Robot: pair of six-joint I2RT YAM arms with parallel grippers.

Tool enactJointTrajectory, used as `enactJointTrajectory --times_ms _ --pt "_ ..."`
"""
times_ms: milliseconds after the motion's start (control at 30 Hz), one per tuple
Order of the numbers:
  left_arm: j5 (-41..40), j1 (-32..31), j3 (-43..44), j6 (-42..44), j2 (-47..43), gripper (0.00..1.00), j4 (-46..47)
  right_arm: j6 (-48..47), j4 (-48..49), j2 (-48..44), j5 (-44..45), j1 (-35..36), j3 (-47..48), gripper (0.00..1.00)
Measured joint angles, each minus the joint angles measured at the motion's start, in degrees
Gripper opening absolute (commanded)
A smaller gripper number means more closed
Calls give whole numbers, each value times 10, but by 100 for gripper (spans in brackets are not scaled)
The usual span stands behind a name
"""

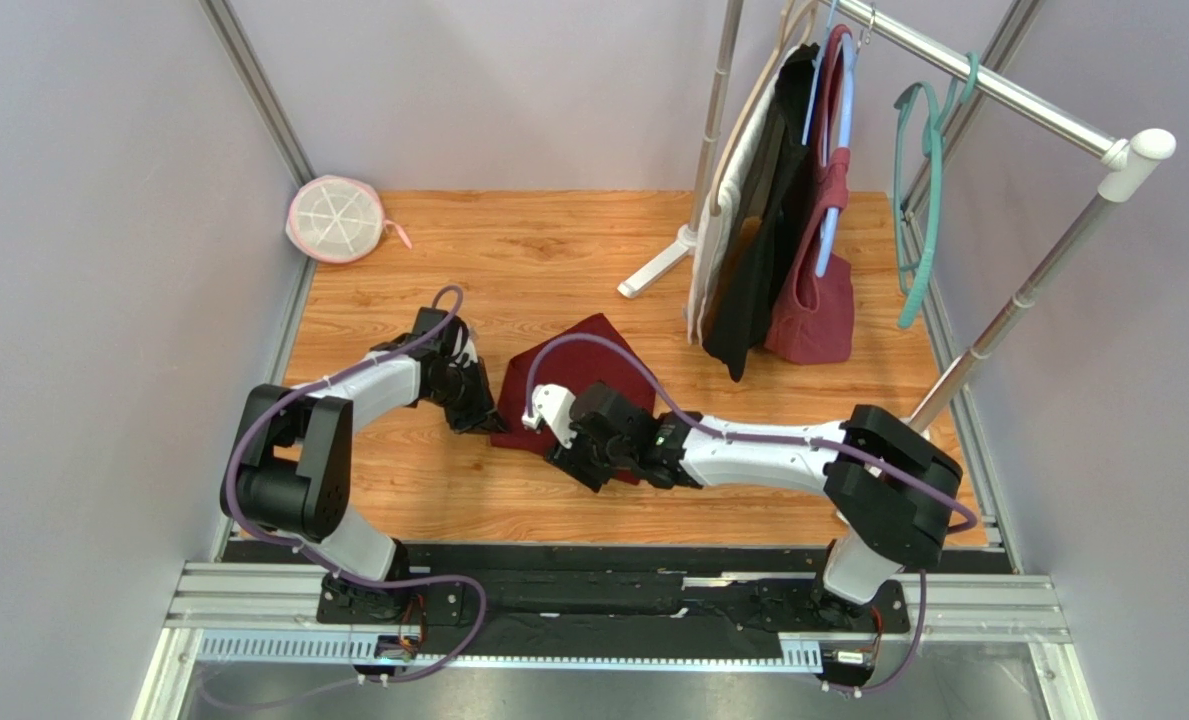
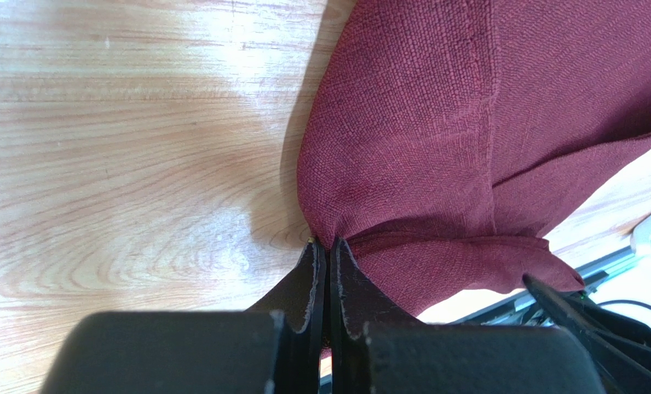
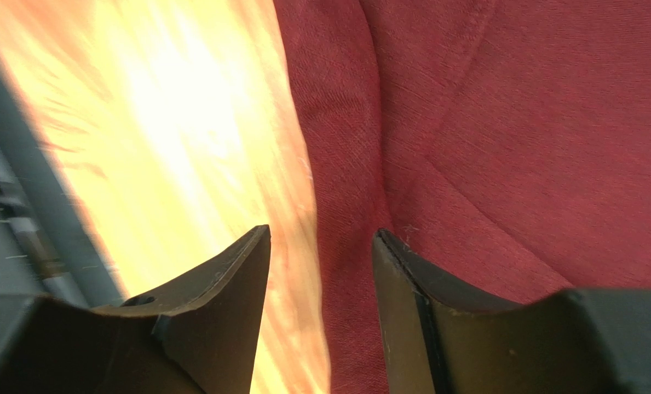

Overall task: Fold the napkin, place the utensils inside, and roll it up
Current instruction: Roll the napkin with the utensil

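Napkin (image 1: 597, 353): limp, lay midway between side edges of bench (image 1: 405, 495); corner pinch seemed best.
Left hand (image 2: 328, 246): clamped its fold.
Right hand (image 3: 320, 238): gaped empty above it.

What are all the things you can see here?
napkin: one, dark red, bunched mid-table
table: one, light wood, under everything
mesh disc: one, white with pink rim, far left corner
clothes rack: one, silver, far right
bag: one, burgundy, hanging on the rack
dark garment: one, black, hanging beside the bag
teal hanger: at least one, on the rack
left gripper: one, black, shut on the napkin
right gripper: one, black, open over the napkin's edge
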Motion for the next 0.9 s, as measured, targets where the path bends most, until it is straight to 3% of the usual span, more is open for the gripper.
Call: enactJointTrajectory --times_ms 267,633,767,833,867,900 --pt "4 4 1 11 0 0 -3 -64 89 45 131 59 -12 49" --pt "5 8 7 25 0 0 -15 -90 134 109 189 63 3 47" --pt "6 11 11 32 0 0 -15 -92 138 124 190 56 17 24" --pt "10 12 14 36 0 16 -15 -88 135 130 177 48 23 15" --pt "11 12 16 38 0 26 -14 -83 132 131 166 43 25 5" --pt "14 12 17 42 0 44 -14 -82 130 132 152 36 27 3"
